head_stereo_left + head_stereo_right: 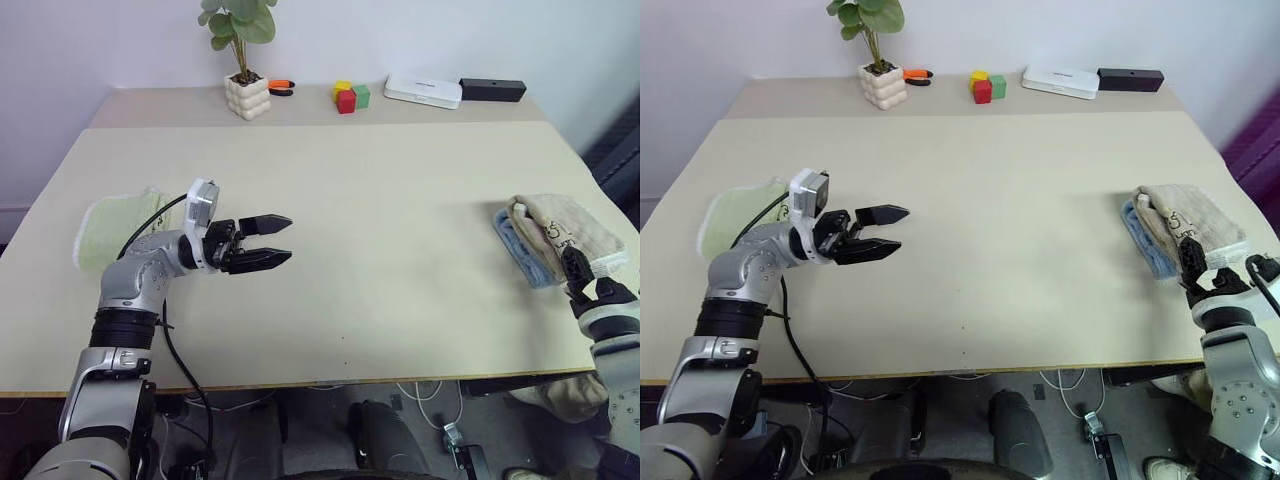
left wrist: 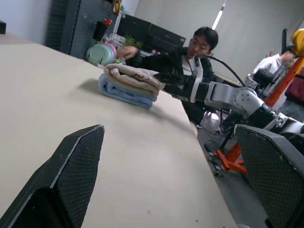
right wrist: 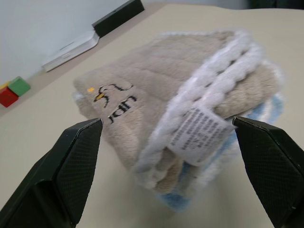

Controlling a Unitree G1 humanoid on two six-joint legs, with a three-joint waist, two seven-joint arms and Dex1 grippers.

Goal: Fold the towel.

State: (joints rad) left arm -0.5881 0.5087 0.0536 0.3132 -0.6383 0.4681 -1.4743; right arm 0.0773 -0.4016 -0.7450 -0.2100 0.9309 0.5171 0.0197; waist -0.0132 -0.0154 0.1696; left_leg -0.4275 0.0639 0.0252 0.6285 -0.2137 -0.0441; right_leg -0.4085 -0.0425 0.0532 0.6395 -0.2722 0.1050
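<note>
The towel [image 1: 562,226] is beige with a white corded edge. It lies folded on top of a light blue folded towel [image 1: 522,250] at the table's right side. In the right wrist view its corded edge, white label and dark printed marks [image 3: 116,102] face the camera. My right gripper [image 3: 166,122] is open just in front of the towel's near edge, its fingers [image 1: 572,264] spread wide with nothing gripped. My left gripper [image 1: 286,239] hangs open and empty above the table's left half, pointing to the right.
A pale green folded towel [image 1: 115,226] lies at the table's left edge behind my left arm. Along the back stand a potted plant [image 1: 247,95], coloured blocks [image 1: 350,96], a white box [image 1: 423,91] and a black box [image 1: 492,89]. A person [image 2: 199,47] sits beyond the table's right side.
</note>
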